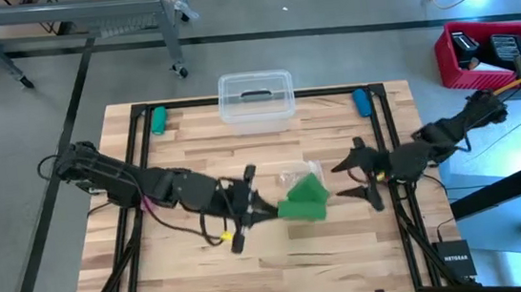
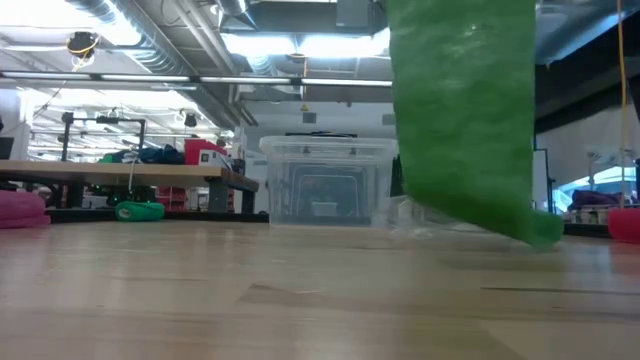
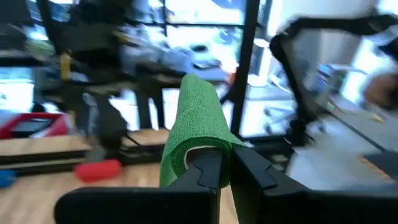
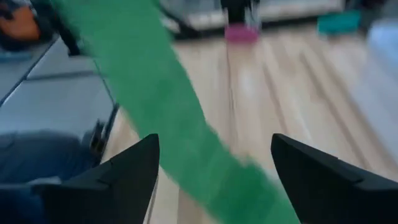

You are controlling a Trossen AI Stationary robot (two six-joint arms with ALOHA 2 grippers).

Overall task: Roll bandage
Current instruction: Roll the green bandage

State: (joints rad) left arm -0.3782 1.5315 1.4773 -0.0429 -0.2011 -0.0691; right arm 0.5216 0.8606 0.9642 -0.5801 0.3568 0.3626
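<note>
While the left gripper (image 3: 225,167) has its fingers clamped on one end of the green bandage (image 1: 305,199), lifting it so the strip hangs to the table (image 1: 207,285), the right gripper (image 1: 359,177) moves just beside it, fingers wide apart, likely to catch the free end.

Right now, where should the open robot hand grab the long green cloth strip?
Best guess: the loose hanging tail of the bright green fabric bandage, low down, coming from the right. The left tool is shut on its upper end, so the strip dangles flat, and the right tool still has its open fingers just short of it.
</note>
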